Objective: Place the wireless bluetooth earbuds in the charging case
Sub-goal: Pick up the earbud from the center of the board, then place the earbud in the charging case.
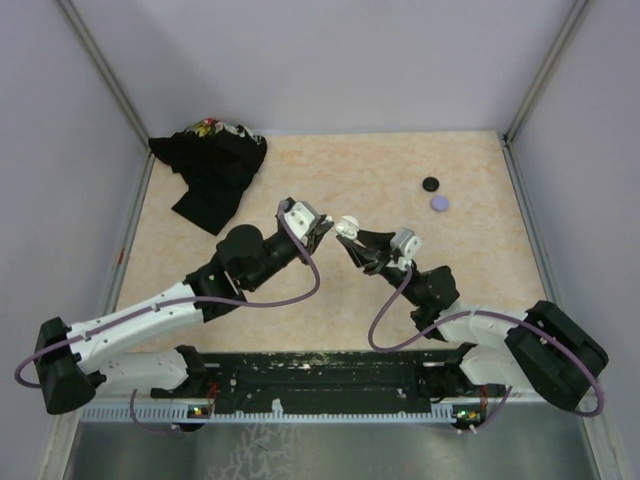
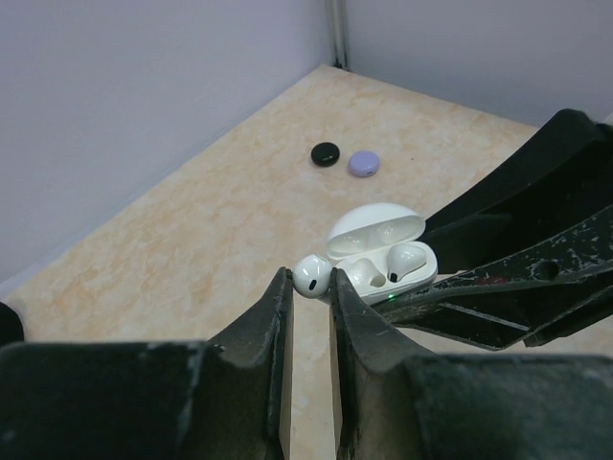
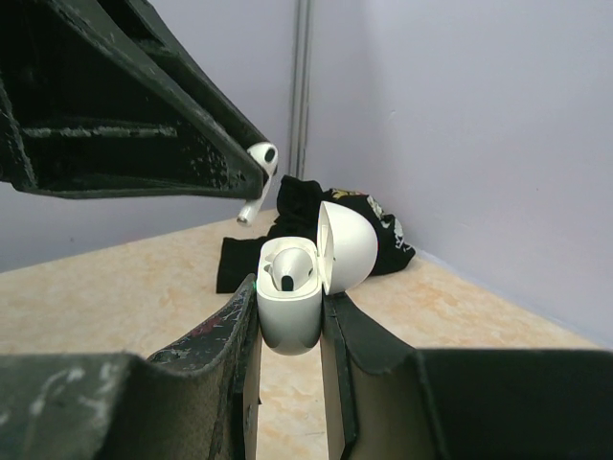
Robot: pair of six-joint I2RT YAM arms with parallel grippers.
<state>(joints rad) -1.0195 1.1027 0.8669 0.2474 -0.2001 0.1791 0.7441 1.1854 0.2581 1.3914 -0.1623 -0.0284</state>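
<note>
My right gripper (image 3: 289,316) is shut on a white charging case (image 3: 290,299) and holds it up with the lid (image 3: 347,247) open; one white earbud (image 3: 287,268) sits in it. In the left wrist view the case (image 2: 383,259) shows one earbud (image 2: 406,261) seated and the other slot bare. My left gripper (image 2: 310,278) is shut on a second white earbud (image 2: 312,275), just beside the case's rim. From the right wrist that earbud (image 3: 257,177) hangs at the left fingertips above the case. From the top, both grippers (image 1: 322,225) (image 1: 350,240) meet at mid-table.
A black disc (image 1: 431,184) and a lavender disc (image 1: 440,203) lie on the beige table at the right back; they also show in the left wrist view (image 2: 326,153) (image 2: 363,163). A black crumpled cloth (image 1: 212,165) lies at the back left. Grey walls enclose the table.
</note>
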